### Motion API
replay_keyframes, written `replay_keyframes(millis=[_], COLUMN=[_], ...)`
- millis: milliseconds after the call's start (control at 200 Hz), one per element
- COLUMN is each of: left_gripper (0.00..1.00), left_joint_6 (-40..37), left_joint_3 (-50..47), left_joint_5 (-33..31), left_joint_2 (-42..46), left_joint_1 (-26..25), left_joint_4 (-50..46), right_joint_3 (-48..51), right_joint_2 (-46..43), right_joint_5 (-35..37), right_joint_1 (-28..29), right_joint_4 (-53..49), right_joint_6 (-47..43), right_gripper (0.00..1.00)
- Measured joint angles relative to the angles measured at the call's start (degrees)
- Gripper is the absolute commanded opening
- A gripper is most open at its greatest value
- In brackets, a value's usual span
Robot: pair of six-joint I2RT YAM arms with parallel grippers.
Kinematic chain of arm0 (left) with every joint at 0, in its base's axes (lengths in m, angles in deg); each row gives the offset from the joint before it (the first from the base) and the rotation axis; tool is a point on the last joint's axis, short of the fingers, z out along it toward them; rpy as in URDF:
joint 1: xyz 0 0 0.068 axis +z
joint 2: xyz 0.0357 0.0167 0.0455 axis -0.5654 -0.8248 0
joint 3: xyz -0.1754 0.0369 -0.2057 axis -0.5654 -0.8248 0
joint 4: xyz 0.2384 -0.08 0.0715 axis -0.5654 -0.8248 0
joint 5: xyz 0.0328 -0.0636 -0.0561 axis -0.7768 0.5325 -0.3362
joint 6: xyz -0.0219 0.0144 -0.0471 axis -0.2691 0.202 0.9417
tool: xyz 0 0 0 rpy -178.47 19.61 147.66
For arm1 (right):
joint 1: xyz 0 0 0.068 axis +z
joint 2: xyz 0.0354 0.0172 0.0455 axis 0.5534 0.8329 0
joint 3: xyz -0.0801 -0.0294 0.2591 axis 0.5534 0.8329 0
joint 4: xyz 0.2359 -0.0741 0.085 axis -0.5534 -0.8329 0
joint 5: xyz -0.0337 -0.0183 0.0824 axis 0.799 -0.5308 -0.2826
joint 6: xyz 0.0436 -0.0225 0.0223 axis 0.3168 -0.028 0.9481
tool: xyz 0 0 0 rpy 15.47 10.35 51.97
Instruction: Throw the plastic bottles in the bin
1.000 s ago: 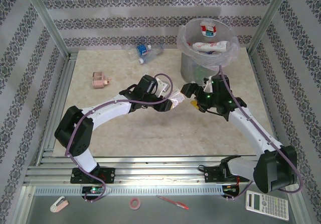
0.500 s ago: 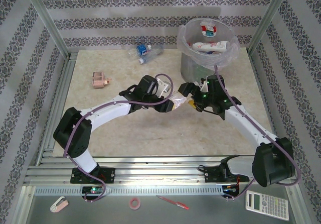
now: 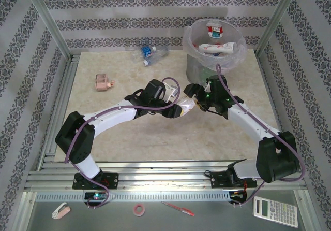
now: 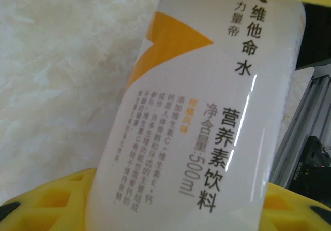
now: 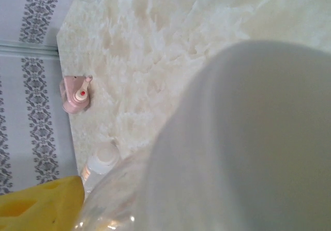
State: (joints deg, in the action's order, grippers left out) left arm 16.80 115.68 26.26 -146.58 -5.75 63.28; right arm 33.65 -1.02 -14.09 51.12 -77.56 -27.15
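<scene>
Orange-and-white-labelled bottle [image 4: 207,112] held off the marble-look tabletop [image 3: 155,138], about mid-table, just in front of the bin [image 3: 194,68]. Clamped across its label between the yellow pads [image 4: 46,202] of the left gripper [image 3: 181,109], lying roughly level in the top view. Chinese print and "500ml" legible on the label in the left wrist view.

Met at its far end by the right gripper [image 3: 196,99], right at the bottle. Jaws spread; whether gripping it or merely beside it: impossible to tell. One yellow pad [image 5: 39,207] in the lower corner of the right wrist view, and a large blurred pale shape [image 5: 248,138] close to that lens.

Inside the bin, lined with a clear bag [image 3: 189,37]: red-and-white-labelled bottles [image 3: 217,47], at least two.

At the far edge of the table, left of the bin: two clear bottles [image 3: 150,52], one blue-labelled, lying together. Further left and nearer, well apart from them: a small pink boxy object [image 3: 105,82].

Off the tabletop, on the near grey ledge: a calculator [image 3: 275,212], a red pen [image 3: 177,208], a tape roll [image 3: 138,209].
</scene>
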Motion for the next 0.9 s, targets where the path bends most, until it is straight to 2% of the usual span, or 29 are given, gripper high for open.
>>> replay_keyframes(millis=[255, 415, 480, 520, 570, 644, 739, 899], left_gripper=[0.30, 0.37, 0.46, 0.56, 0.74, 0.87, 0.97, 1.00], left_joint_6=[1.5, 1.8, 1.8, 1.8, 1.7, 1.2, 1.1, 1.0], left_joint_3=[0.0, 0.0, 0.0, 0.0, 0.0, 0.0, 0.0, 0.0], left_joint_5=[0.8, 1.6, 1.8, 1.9, 2.1, 3.9, 4.4, 4.7], left_joint_2=[0.0, 0.0, 0.0, 0.0, 0.0, 0.1, 0.4, 1.7], left_joint_1=[-0.2, -0.4, -0.4, -0.4, -0.6, -0.9, -1.5, -1.7], left_joint_4=[0.0, 0.8, 1.1, 1.3, 1.3, 1.6, 3.2, 4.7], right_joint_3=[0.0, 0.3, 0.3, 0.4, 0.4, 0.5, 1.0, 1.9], right_joint_2=[-0.5, -1.9, -2.4, -2.6, -2.9, -3.2, -3.8, -6.0], right_joint_5=[0.1, 0.7, 1.0, 1.2, 1.3, 1.0, 0.5, 0.2], right_joint_1=[-0.1, -0.1, -0.1, -0.1, -0.1, -0.1, 0.0, -0.2], right_joint_4=[-0.4, -1.0, -1.3, -1.4, -1.8, -2.0, -2.9, -5.0], right_joint_6=[1.5, 2.2, 2.2, 2.2, 2.1, 1.2, 0.9, 0.6], right_gripper=[0.46, 0.45, 0.45, 0.44, 0.44, 0.44, 0.42, 0.40])
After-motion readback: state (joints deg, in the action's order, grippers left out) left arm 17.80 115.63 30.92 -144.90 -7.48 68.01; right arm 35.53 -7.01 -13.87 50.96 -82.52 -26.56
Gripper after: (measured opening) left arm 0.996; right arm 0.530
